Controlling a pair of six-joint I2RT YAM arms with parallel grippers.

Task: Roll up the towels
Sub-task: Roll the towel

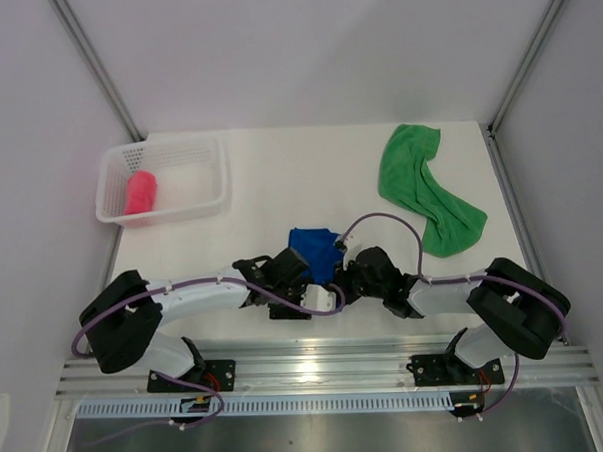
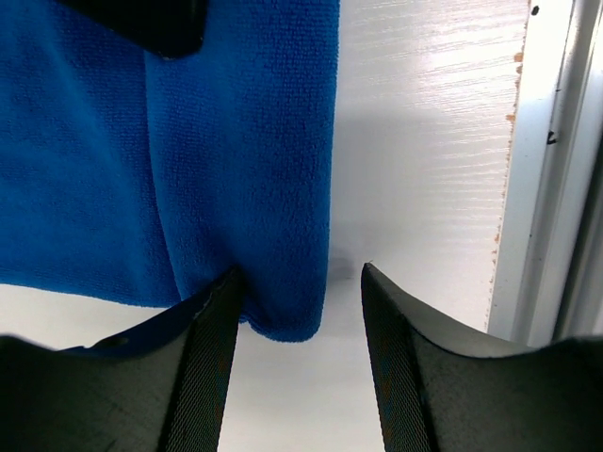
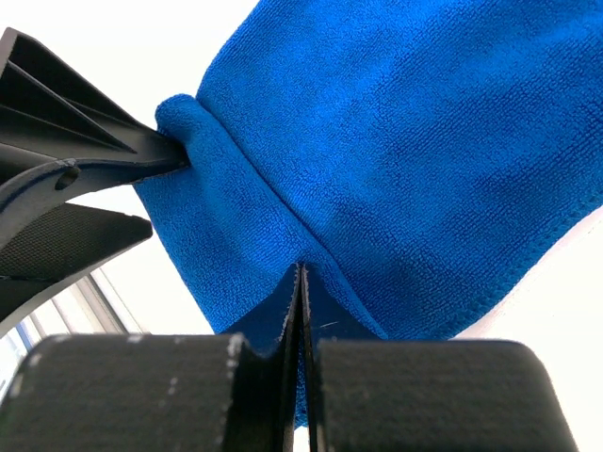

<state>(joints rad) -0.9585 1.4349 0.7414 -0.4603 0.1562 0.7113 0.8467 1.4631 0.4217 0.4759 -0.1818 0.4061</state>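
The blue towel (image 1: pixel 314 247) is bunched between the two pincers. A fold of it is pinched in the right pincer (image 3: pixel 300 282), whose fingers are pressed together on the cloth. The left pincer (image 2: pixel 297 297) is spread; the towel's edge is seen against one finger, not clamped. The green towel (image 1: pixel 425 186) is laid crumpled on the surface (image 1: pixel 280 182), beyond and right of the right pincer. The pink-red towel (image 1: pixel 140 193) is rolled inside the white mesh basket (image 1: pixel 168 147), well beyond and left of the left pincer.
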